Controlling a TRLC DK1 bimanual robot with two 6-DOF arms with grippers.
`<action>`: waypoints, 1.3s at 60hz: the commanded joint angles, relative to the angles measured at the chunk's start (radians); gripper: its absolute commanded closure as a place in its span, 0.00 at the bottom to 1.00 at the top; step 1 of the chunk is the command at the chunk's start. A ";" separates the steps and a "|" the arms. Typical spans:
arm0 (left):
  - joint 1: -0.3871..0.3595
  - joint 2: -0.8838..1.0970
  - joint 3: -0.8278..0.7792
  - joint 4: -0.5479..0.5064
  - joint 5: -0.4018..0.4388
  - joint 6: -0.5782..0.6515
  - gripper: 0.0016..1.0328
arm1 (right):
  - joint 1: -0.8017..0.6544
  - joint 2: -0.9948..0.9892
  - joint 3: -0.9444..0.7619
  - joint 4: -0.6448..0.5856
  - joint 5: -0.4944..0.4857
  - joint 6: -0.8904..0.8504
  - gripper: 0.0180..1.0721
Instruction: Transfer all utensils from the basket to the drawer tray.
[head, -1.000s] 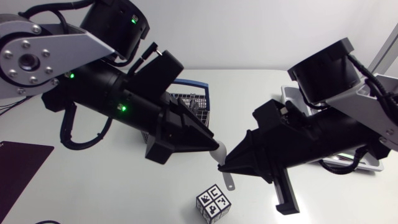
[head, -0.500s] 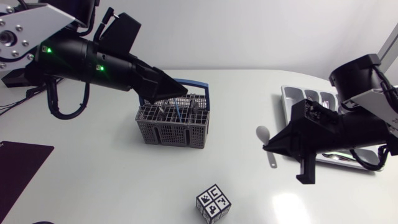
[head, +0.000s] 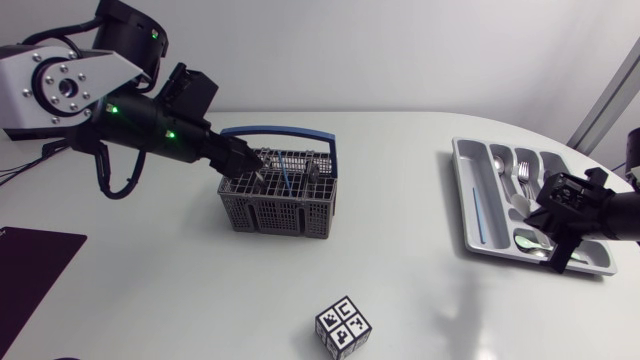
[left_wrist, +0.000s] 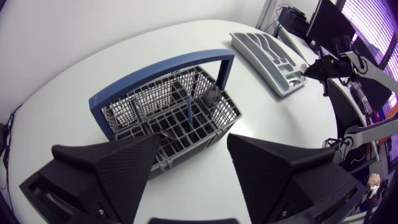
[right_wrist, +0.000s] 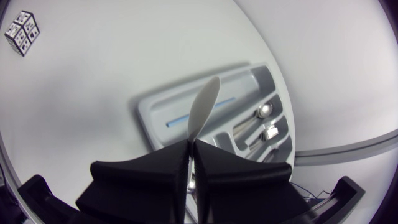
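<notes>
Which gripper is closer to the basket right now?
Left. The left gripper is open at the basket's rim; the right gripper is far off over the drawer tray, shut on a spoon.

Right gripper (right_wrist: 189, 148) clamps spoon (right_wrist: 204, 104); its tip sits over drawer tray (right_wrist: 152, 127) on desk (right_wrist: 93, 74); marker cube (right_wrist: 22, 31) well apart

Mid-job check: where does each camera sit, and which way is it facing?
Head view: above the table, looking down on the basket, the tray and both arms.
Left wrist view: on the left arm, facing the basket; open left gripper shows.
Right wrist view: on the right arm, facing the tray; the right gripper, shut on a spoon, shows.
Shared: the tray, in all three.
</notes>
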 joint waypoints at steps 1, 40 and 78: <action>0.012 0.015 -0.027 0.002 -0.003 0.005 0.27 | -0.075 0.066 -0.027 0.057 0.011 -0.088 0.94; 0.043 0.018 -0.041 -0.009 -0.041 -0.070 0.27 | -0.261 0.296 -0.128 0.442 0.127 -0.323 0.24; 0.002 0.095 0.057 -0.070 -0.046 -0.294 0.27 | -0.116 -0.029 -0.087 0.138 0.101 0.017 0.05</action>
